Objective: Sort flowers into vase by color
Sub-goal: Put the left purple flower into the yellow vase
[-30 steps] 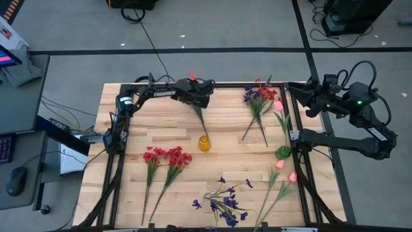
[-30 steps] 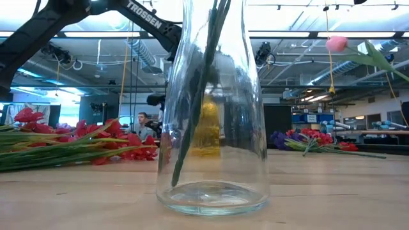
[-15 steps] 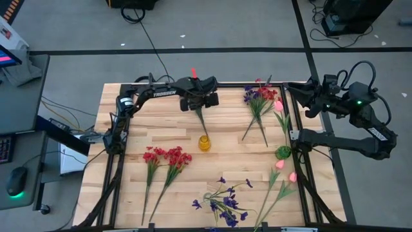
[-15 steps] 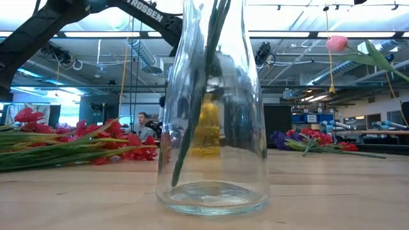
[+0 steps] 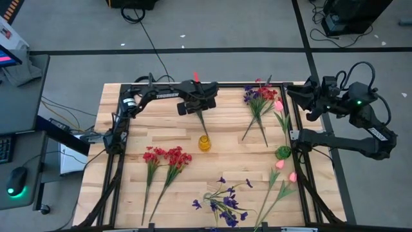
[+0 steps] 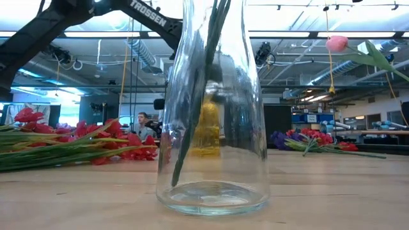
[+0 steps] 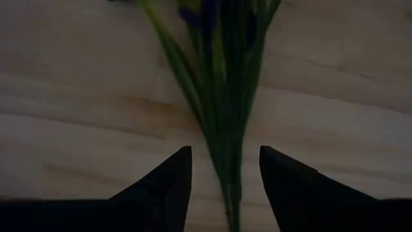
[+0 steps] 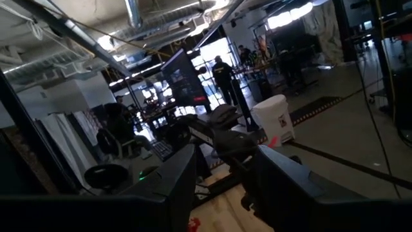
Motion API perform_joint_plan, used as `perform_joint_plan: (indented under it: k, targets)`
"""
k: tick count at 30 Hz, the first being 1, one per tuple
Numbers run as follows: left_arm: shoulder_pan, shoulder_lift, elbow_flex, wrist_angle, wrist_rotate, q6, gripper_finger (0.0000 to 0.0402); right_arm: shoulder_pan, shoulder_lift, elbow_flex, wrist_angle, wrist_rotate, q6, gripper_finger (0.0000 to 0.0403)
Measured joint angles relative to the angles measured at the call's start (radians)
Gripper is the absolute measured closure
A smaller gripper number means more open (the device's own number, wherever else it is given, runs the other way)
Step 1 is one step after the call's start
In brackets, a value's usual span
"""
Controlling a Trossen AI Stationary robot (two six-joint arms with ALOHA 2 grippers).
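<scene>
Two arms over a flower-strewn counter (image 5: 129,138), the left gripper (image 5: 196,105) poised low over the stems behind the vase.

From above, the yellow-looking vase (image 5: 204,143) stands mid-counter with green stems lying under the left gripper just behind it; red flowers (image 5: 166,156) lie to the vase's left, purple flowers (image 5: 222,203) in front of it, a mixed red and purple bunch (image 5: 259,96) and pink buds (image 5: 280,164) to its right, and the right gripper (image 5: 310,96) waits beyond the counter's far right corner. At counter level, the clear glass vase (image 6: 213,121) holds dark green stems (image 6: 198,89), red flowers (image 6: 77,144) to its left. The left wrist view shows the jaws open, astride the green stems (image 7: 225,103) without touching. The right wrist view shows its jaws parted and empty, facing the room.
</scene>
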Motion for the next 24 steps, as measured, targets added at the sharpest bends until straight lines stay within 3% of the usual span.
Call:
perform_joint_plan:
  k: [15,20,24]
  targets:
    - [-0.006,0.061,0.0,0.026,0.018,-0.016,0.0127,0.0,0.0,0.0,-0.012,-0.028,-0.023,0.0232]
    - [-0.017,0.084,0.0,0.053,0.036,-0.02,0.0131,0.0,0.0,0.0,-0.013,-0.026,-0.023,0.0232]
    - [-0.02,0.082,0.0,0.042,0.009,-0.048,0.0156,0.0,0.0,0.0,-0.013,-0.026,-0.023,0.0232]
